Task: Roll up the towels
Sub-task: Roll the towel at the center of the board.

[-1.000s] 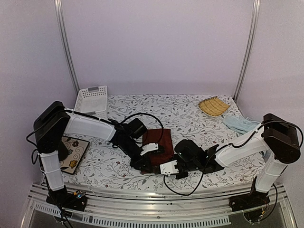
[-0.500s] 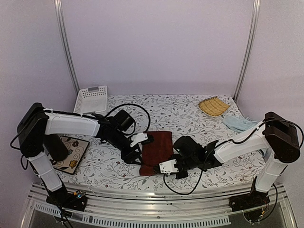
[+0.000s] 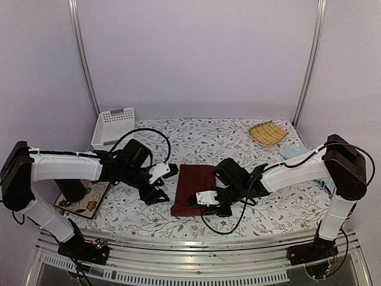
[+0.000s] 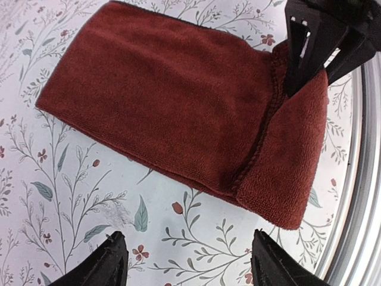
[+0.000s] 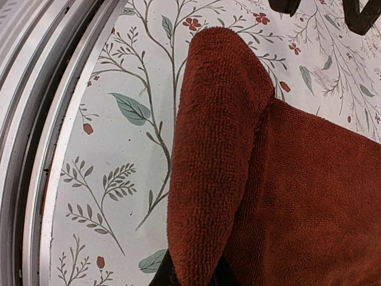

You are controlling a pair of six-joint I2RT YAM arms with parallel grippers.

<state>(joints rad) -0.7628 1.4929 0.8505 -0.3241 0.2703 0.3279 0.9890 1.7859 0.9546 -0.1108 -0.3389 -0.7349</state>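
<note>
Withdrawn leftward over the last second: left gripper (image 4: 190, 268), formerly over the towel, stood off its left side with fingers spread wide and empty above the white floral-print tablecloth (image 3: 238, 134). Right gripper (image 4: 312, 74) had barely moved, its fingers clamped on the near end of the dark rust-red terry towel (image 4: 178, 101). That end was doubled over in a thick fold, and the rest lay flat at mid-table. Square floral-patterned tile (image 3: 89, 196) lay near left, partly under the left arm. Pale light blue terry towel (image 3: 290, 152) lay crumpled at right, largely hidden behind the right arm, well apart from the red one. White plastic lattice basket (image 3: 114, 126) sat at far left. Yellow woven bamboo mat (image 3: 267, 133) sat at far right.
</note>
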